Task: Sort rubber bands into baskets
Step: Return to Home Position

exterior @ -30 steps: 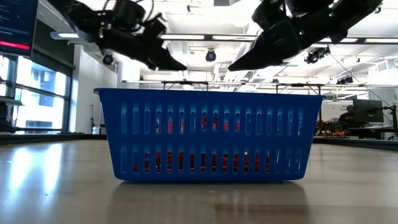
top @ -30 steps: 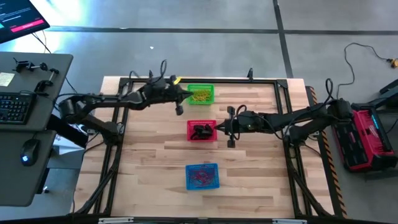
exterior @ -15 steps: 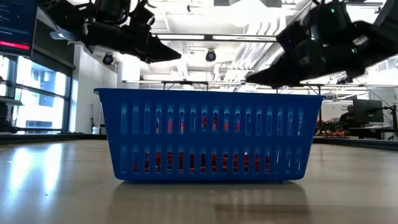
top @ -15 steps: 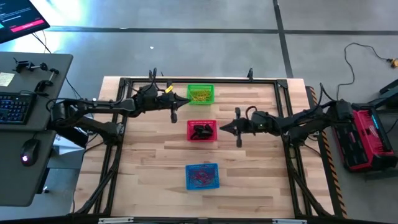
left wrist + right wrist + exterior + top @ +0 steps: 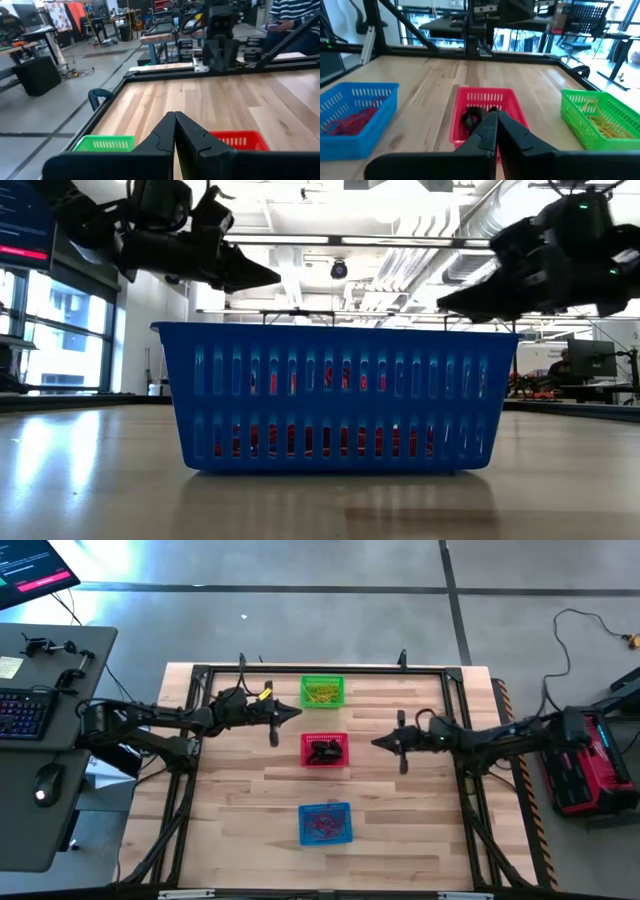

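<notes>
Left wrist view shows the left tool (image 5: pixel 175 116) with its two dark fingers pressed flat together and nothing between them. The right tool (image 5: pixel 493 113) looks the same through its own wrist camera: fingers closed tip to tip, holding nothing.

From above, the left tool hangs over bare wood on the left side of the bench (image 5: pixel 400 830). Its tip points towards the gap between the green basket (image 5: pixel 304 692) and the red basket (image 5: pixel 304 751), and it touches neither. The right tool hangs on the opposite side, level with the red basket and apart from it, with its tip aimed at that basket. In the low view both tools sit higher than the rim of the blue basket (image 5: pixel 302 824).

The three baskets stand apart in a line down the middle of the bench: green farthest back, red in the centre, blue nearest the front edge. Yellow-tan bands (image 5: pixel 322 693) lie in the green basket, black bands (image 5: pixel 325 752) in the red one, and red bands (image 5: pixel 325 826) in the blue one. The red bands also show through the blue basket's slots at bench height.
</notes>
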Controlling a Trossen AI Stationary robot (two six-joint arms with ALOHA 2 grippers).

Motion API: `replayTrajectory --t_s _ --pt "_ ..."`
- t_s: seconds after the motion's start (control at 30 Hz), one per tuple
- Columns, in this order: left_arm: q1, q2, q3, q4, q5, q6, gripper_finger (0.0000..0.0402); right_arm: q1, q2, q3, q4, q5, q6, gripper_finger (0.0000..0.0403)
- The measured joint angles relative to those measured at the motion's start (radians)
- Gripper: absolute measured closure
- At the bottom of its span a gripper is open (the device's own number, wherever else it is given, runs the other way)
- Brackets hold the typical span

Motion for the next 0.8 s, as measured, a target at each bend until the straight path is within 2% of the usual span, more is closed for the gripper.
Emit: replayTrajectory --t_s 0.17,0.3,0.5,0.8 --pt "-0.008 -0.033 -0.025 0.005 0.015 0.001 0.0401 -0.011 -0.139 -0.095 -0.009 0.000 0.042 0.0403" --pt "-0.011 -0.092 -0.076 0.046 0.014 -0.001 0.0401 -0.012 -0.234 -0.101 -0.139 0.010 0.065 0.0403" --pt "-0.012 -0.233 -0.175 0.044 0.012 -0.023 0.0401 -0.011 -0.343 -0.099 -0.238 0.072 0.039 0.0403" --pt "-0.012 -0.475 -0.332 0.030 0.010 -0.083 0.0401 -0.011 -0.453 -0.103 -0.338 0.079 0.039 0.0403"
